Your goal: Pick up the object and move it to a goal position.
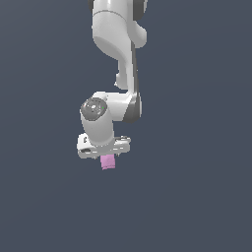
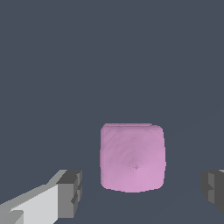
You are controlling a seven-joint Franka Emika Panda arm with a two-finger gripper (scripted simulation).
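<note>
The object [image 1: 108, 162] is a small pink-lilac cube that shows just under the white hand of the arm in the exterior view. In the wrist view the object [image 2: 132, 157] sits between the two dark finger pads [image 2: 70, 192], with a bare gap on each side, so neither pad touches it. My gripper [image 2: 141, 192] is open and straddles the cube. In the exterior view the gripper [image 1: 106, 156] points straight down over the cube, and its fingertips are mostly hidden by the hand and the cube.
A plain dark grey-blue surface [image 1: 197, 197] fills both views. The white arm [image 1: 115, 44] rises from the hand toward the top of the exterior view. No goal marker shows.
</note>
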